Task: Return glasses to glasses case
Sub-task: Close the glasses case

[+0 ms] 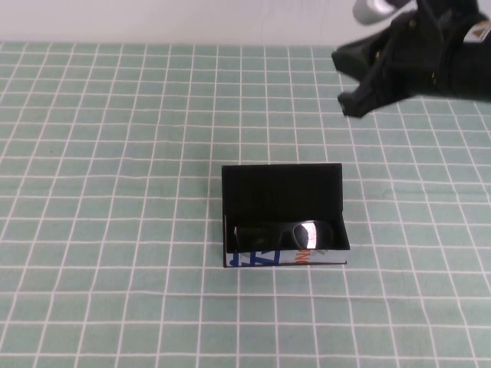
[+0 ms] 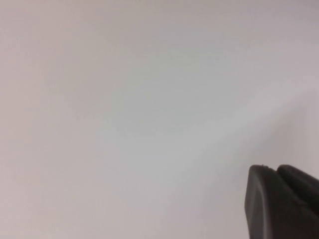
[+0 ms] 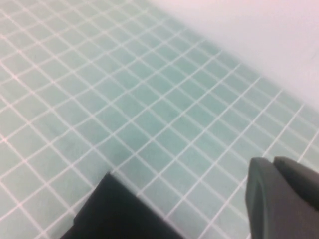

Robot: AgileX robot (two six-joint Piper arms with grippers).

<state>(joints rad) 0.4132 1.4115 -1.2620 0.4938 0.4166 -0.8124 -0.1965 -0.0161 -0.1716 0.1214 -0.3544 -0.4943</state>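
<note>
The black glasses case [image 1: 281,192] stands open in the middle of the table, its flap lid raised at the back. Its white printed front edge [image 1: 285,260] faces me. The black glasses [image 1: 282,234] lie inside the case, one lens glinting. My right gripper [image 1: 350,103] hangs above the table, behind and to the right of the case, shut and empty; it also shows in the right wrist view [image 3: 273,162]. A black corner [image 3: 119,211] in that view seems to be the case. My left gripper [image 2: 274,170] is out of the high view, shut, facing a blank white wall.
A green cloth [image 1: 115,153] with a white grid covers the table. A white wall [image 1: 192,19] runs along the far edge. Nothing else lies on the cloth.
</note>
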